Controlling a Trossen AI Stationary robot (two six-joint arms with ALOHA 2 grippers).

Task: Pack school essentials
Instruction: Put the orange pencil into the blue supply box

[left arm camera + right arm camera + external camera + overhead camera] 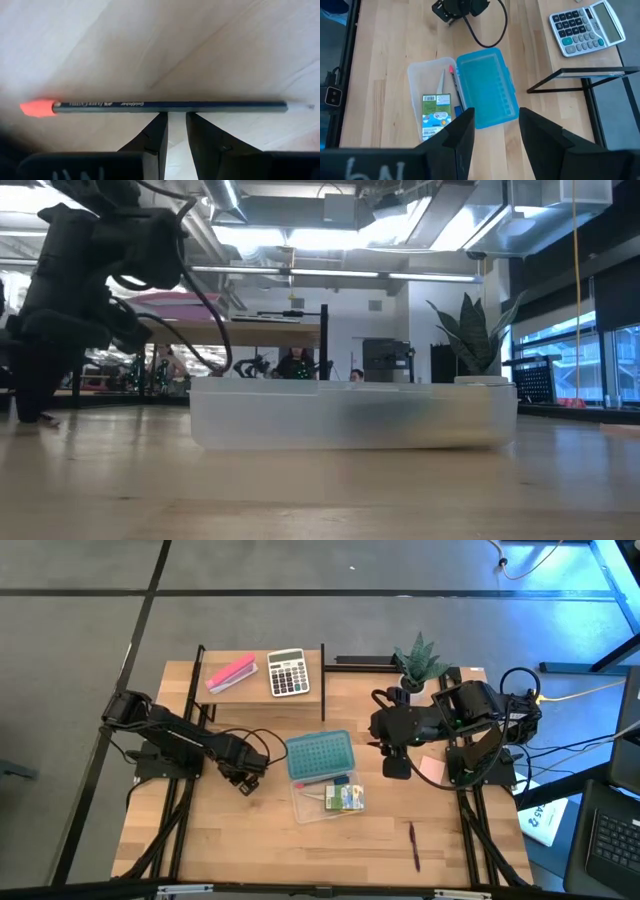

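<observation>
left gripper (177, 117) poised over the thin dark red-tipped pencil (170, 105) lying on the bench at nine o'clock of the clear plastic case (318, 802), jaws narrowly parted at mid-shaft; judged light, stiff, roll-prone, best pinched mid-shaft.

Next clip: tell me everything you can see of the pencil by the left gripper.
The pencil is thin, with a dark body, small pale lettering, a coral-red eraser at one end and a pale tip at the other. It lies flat on the wooden table. The left gripper is right at its middle, fingertips a narrow gap apart. Whether they touch it cannot be told.
</observation>
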